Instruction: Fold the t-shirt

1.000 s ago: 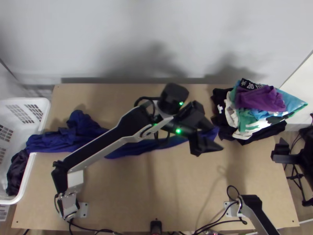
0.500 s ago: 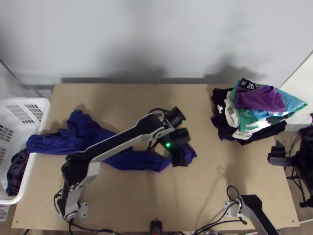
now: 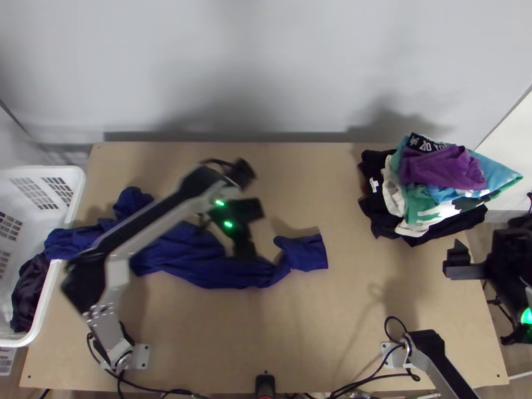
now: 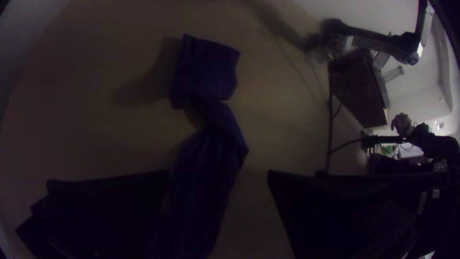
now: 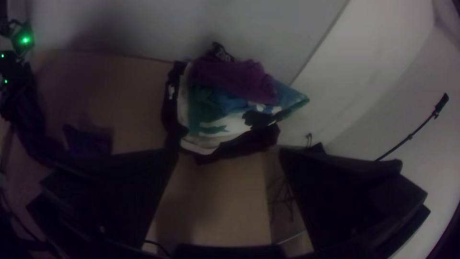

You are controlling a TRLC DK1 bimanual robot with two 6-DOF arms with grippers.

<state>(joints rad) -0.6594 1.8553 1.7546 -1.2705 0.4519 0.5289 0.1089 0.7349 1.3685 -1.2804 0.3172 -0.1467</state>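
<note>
Light wood table (image 3: 332, 322) under everything. White laundry basket (image 3: 78, 193) on its left side, rim up against the table's edge area. Blue t-shirt (image 3: 193, 259) is a long bunched strip, running from that basket rim to past mid-table; wrinkled all along, flatter at the far end, with a kink just before that end. Not in a neat fold. Clothes pile (image 3: 439, 209) sits at the table's far right: black at the bottom, then white, green and blue layers, well apart from the t-shirt. My left gripper (image 3: 254, 234) is over the middle of the t-shirt, fingers spread wide, gripping nothing; left wrist view has the cloth running through the gap, close by one finger. Can't tell if they touch. My right gripper (image 3: 451, 259) is out by the table's right edge, near the pile, also spread and empty. Dark cloth (image 3: 26, 299) is crumpled inside the basket. Purple garment (image 3: 445, 166) is crumpled on top of the pile.
</note>
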